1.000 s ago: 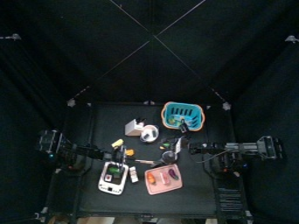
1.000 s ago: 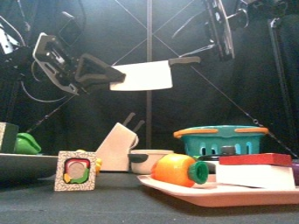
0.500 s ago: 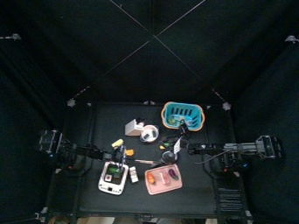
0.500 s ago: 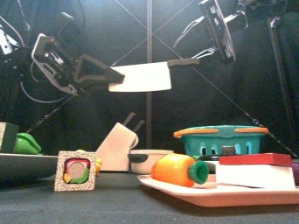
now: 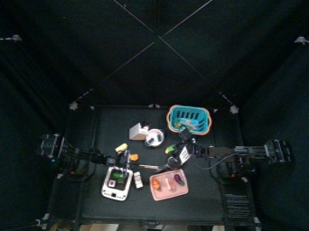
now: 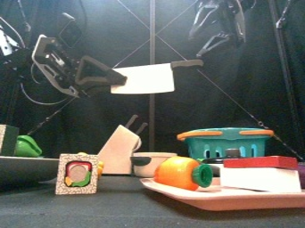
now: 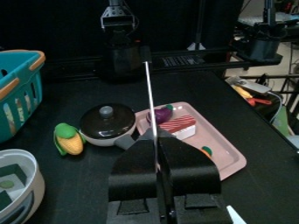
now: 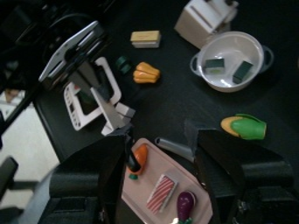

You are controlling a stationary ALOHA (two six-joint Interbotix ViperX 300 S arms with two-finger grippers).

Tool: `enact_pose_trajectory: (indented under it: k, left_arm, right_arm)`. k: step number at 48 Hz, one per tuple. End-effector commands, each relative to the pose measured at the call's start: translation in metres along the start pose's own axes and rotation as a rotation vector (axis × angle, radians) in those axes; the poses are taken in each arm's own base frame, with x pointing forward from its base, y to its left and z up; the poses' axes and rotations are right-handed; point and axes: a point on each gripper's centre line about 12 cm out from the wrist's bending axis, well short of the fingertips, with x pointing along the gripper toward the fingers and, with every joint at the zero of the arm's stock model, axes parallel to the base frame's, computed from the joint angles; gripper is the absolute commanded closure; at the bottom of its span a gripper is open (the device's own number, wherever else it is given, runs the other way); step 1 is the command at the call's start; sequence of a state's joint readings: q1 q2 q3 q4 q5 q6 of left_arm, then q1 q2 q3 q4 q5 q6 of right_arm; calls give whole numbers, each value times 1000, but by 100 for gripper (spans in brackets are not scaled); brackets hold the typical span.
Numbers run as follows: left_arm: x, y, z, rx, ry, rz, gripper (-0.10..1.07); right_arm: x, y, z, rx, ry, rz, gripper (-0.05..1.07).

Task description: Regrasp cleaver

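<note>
The cleaver (image 6: 145,80) hangs level high above the table, with its pale blade broadside in the front view and its dark handle (image 6: 185,64) pointing right. My left gripper (image 6: 98,76) is shut on the blade's left end. In the left wrist view the blade (image 7: 149,96) shows edge-on as a thin line running out from between the shut left gripper (image 7: 152,166). My right gripper (image 6: 218,27) hangs open above and to the right of the handle, apart from it. The right wrist view shows the right gripper (image 8: 163,144) with nothing between its jaws.
Below the cleaver stand a white knife block (image 6: 119,147), a small pot (image 6: 152,162) and a teal basket (image 6: 226,140). A pink tray (image 6: 226,198) with an orange vegetable (image 6: 181,172) lies at the front right. A toy food block with a picture on its end lies at the front left.
My right gripper has turned near the cleaver's handle, staying open. The left gripper and the cleaver have not moved.
</note>
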State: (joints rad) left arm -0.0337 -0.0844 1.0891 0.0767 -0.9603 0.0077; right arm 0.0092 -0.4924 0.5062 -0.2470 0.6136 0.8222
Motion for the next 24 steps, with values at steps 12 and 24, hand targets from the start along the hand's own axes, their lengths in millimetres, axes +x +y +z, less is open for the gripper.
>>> enact_pose_trajectory:
  k: [12,24]
  left_arm:
    - [2,2,9,2,-35,6,74]
    - [2,2,9,2,-37,6,74]
  right_arm:
    - [9,-10,-31,-26,147,-13,17]
    - [5,-5,-34,-283,157,-17,17]
